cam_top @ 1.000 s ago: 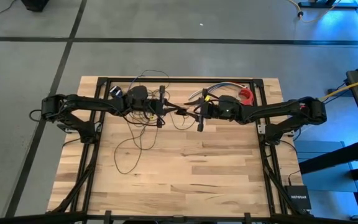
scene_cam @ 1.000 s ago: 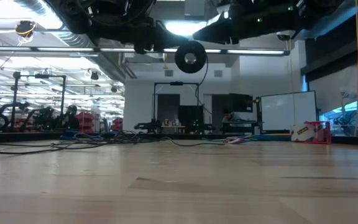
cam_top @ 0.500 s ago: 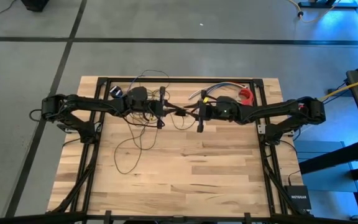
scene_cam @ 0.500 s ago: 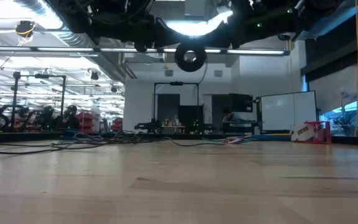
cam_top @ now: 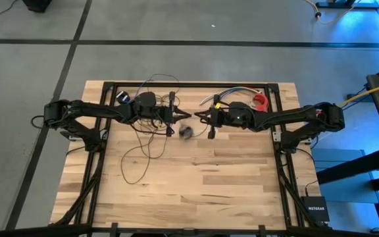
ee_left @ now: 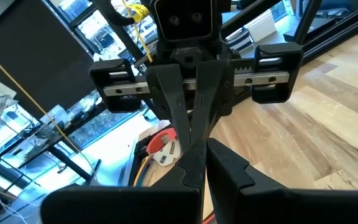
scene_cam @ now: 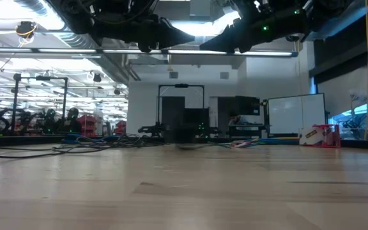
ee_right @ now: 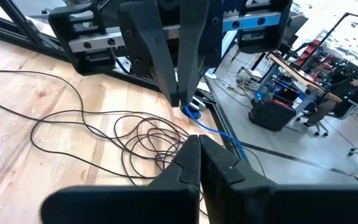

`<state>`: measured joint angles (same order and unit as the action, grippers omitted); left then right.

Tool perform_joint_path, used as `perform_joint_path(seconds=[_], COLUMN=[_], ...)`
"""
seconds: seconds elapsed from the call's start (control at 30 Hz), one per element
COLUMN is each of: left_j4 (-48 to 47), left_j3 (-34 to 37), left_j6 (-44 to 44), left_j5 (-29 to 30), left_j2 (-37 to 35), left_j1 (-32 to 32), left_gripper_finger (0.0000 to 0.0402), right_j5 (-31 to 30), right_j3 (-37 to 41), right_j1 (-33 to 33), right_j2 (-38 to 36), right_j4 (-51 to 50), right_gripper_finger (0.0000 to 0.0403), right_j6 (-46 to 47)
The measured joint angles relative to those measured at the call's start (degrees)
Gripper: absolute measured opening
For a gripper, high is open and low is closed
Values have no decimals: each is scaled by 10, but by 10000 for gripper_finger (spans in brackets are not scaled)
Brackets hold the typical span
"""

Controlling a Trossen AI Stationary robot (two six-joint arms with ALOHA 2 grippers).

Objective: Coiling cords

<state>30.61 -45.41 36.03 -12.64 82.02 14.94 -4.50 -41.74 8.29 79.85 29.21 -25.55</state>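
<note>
The cord's thin dark wire (cam_top: 143, 141) lies in loose loops (ee_right: 148, 134) on the wooden table, under and in front of my left arm. Its black round puck (cam_top: 186, 131) shows blurred, low by the tabletop (scene_cam: 184, 135), just nearer than the two grippers. My left gripper (cam_top: 187, 116) and my right gripper (cam_top: 198, 116) hover well above the table, roughly level, fingertip to fingertip. Both are shut, as the left wrist view (ee_left: 199, 149) and the right wrist view (ee_right: 197, 140) show. Nothing shows between the right fingers. My left gripper is shut, and I cannot tell whether a strand of the wire runs between its fingers; none shows in either wrist view.
A short bundle of multicoloured wires (cam_top: 229, 94) and a red roll (cam_top: 260, 101) lie at the far right of the table. A yellow cable (cam_top: 374, 92) runs past the table's right side. The near half of the tabletop (cam_top: 196, 178) is bare wood.
My right gripper has shut without moving off. The puck, which hung in the air between the two grippers, has dropped from there to the tabletop, a little toward the near edge. The wire loops on the table have stayed where they were.
</note>
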Motion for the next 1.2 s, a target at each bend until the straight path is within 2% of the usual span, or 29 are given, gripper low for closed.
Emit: perform_joint_path(seconds=[0.17, 0.3, 0.47, 0.57, 0.67, 0.8, 0.9, 1.07, 1.2], left_j4=[-10, -36, -87, -137, -195, -282, -351, -414, -404], left_j3=[0, 0, 0, 0, 0, 0, 0, 0, 9], left_j6=[-26, -47, -132, -158, -193, -241, -278, -332, -337], left_j5=[0, 0, 14, 21, 40, 44, 46, 71, 74], left_j2=[0, 0, 0, 0, 0, 0, 0, 0, -3], left_j1=[0, 7, 14, 13, 11, 9, 8, -3, -24], left_gripper_finger=[5, 5, 9, 35, 81, 144, 170, 177, 178], right_j5=[-7, -30, -28, -25, -25, -25, -25, -25, -24], right_j3=[0, 0, 0, 0, 0, 0, 0, 0, 0], right_j1=[0, 0, 0, 0, 0, 0, 0, 0, 0], right_j2=[0, 0, 18, 39, 61, 77, 86, 104, 115], right_j4=[-2, -27, -42, -37, -29, -22, -23, -21, -23], right_gripper_finger=[34, 80, 138, 166, 186, 200, 202, 202, 202], right_j6=[23, 58, 89, 92, 92, 88, 90, 93, 95])
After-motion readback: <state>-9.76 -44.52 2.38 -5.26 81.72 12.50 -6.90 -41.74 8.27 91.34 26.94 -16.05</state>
